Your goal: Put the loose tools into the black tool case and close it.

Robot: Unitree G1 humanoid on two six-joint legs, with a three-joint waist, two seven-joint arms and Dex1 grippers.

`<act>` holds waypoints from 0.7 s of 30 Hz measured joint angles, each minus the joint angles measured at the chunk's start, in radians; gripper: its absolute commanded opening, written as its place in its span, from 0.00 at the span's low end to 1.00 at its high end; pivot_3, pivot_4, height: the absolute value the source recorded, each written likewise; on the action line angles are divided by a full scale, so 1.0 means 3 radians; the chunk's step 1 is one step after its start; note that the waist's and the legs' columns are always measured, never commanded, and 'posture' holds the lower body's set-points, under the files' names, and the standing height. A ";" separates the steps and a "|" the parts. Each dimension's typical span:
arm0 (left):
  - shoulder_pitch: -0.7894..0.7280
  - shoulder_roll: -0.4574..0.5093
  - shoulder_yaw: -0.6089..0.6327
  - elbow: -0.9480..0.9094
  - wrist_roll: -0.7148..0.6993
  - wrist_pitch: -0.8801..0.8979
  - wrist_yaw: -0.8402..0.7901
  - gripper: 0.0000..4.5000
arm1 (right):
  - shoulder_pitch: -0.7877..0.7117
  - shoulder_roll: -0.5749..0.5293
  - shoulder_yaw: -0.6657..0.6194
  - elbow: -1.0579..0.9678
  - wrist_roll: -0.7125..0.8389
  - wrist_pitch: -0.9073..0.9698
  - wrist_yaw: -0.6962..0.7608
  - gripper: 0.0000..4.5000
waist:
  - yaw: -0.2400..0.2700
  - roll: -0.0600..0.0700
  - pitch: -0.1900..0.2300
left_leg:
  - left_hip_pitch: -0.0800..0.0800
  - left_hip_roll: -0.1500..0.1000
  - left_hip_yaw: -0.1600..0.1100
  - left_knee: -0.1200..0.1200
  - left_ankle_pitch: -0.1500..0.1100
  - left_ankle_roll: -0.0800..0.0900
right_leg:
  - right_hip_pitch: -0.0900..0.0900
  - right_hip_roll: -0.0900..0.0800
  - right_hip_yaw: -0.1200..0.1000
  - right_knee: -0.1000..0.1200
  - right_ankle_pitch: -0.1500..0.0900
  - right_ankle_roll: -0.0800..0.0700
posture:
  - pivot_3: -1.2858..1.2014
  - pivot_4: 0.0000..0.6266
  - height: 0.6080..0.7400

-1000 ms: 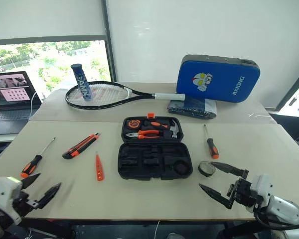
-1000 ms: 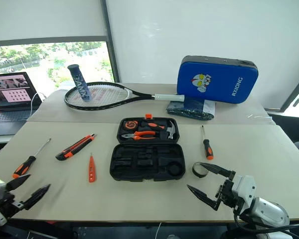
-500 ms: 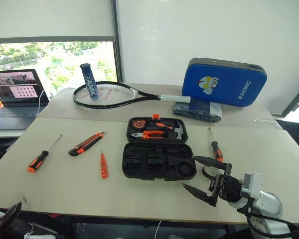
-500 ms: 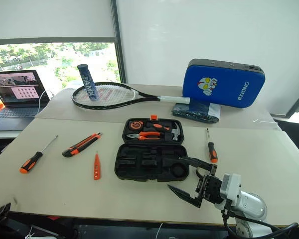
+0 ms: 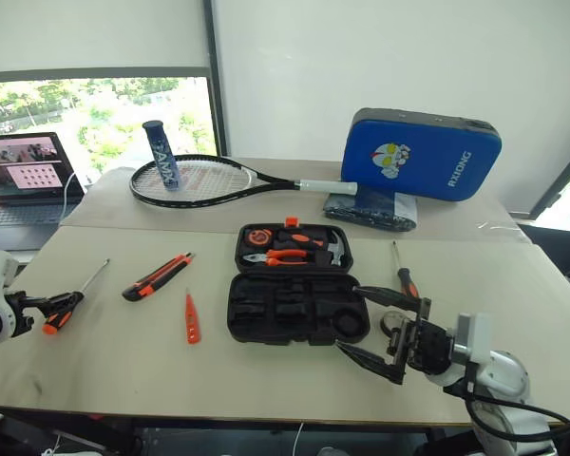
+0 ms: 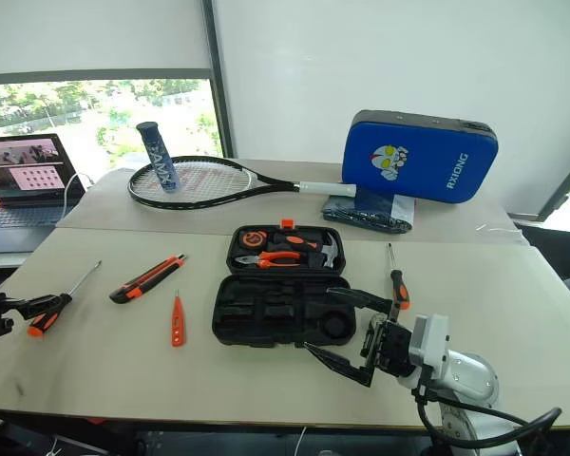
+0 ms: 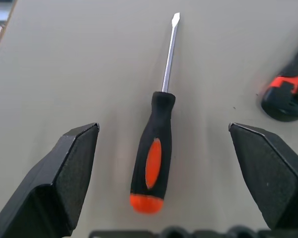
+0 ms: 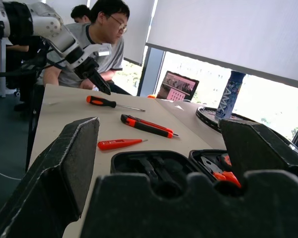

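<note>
The black tool case [image 5: 296, 309] lies open mid-table, its lid [image 5: 291, 249] holding a hammer, pliers and a tape measure. My left gripper [image 5: 49, 306] is open just above the table, its fingers on either side of the left screwdriver's handle [image 7: 156, 148] without touching it. The utility knife [image 5: 156, 277] and the slim orange tester screwdriver [image 5: 191, 318] lie between that screwdriver and the case. A second screwdriver [image 5: 404, 275] lies right of the case. My right gripper [image 5: 349, 319] is open, pointing left at the case's right end. The small black tape roll [image 5: 390, 326] shows between its fingers.
A tennis racket [image 5: 209, 180], a blue canister [image 5: 160, 155] and a blue pad [image 5: 423, 154] sit at the back of the table. A laptop [image 5: 19, 185] is at the far left. A person [image 8: 97, 34] sits beyond the table's left side.
My left gripper rose from below the table's front edge and moved forward over the left screwdriver. My right gripper shifted left toward the case. Both stayed open.
</note>
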State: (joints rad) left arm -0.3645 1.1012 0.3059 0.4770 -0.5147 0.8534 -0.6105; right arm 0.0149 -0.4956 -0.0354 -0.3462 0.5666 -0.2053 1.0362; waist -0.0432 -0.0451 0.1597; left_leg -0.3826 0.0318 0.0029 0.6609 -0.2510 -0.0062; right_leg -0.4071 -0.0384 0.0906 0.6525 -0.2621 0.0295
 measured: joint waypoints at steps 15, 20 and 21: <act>-0.0982 -0.0133 -0.0693 0.1321 0.0817 -0.0584 -0.0821 0.10 | 0.0143 -0.0023 0.0011 -0.0019 -0.0058 0.0002 -0.0053 1.00 | 0.0014 -0.0002 -0.0002 | -0.0032 -0.0002 0.0003 0.0026 0.0003 -0.0004 | -0.0042 -0.0002 0.0000 0.0039 0.0000 0.0000 | 0.52 0.24 1.00; -0.0914 -0.0177 -0.0351 0.1167 0.0634 -0.1430 -0.1416 0.10 | 0.0272 -0.0152 -0.0215 -0.0048 -0.0056 0.0000 -0.0065 1.00 | 0.0031 -0.0012 0.0000 | -0.0052 0.0002 -0.0003 0.0043 0.0003 -0.0004 | -0.0049 -0.0003 -0.0011 0.0040 0.0001 -0.0001 | 0.52 0.24 1.00; -0.0903 -0.0237 -0.0263 0.0942 0.0502 -0.1611 -0.1643 0.10 | 0.0288 -0.0184 -0.0284 -0.0040 -0.0055 0.0000 -0.0072 1.00 | 0.0055 -0.0011 0.0000 | -0.0058 0.0001 -0.0005 0.0051 0.0003 -0.0004 | -0.0049 -0.0007 -0.0017 0.0040 0.0001 -0.0001 | 0.52 0.24 1.00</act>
State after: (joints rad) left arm -0.6353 1.0302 0.2270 0.7596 -0.3642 0.3700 -1.1033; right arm 0.1014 -0.5508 -0.1206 -0.3583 0.5500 -0.2053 1.0147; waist -0.0267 -0.0485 0.1598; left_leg -0.4000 0.0323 0.0014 0.6761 -0.2501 -0.0075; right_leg -0.4218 -0.0407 0.0855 0.6646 -0.2620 0.0292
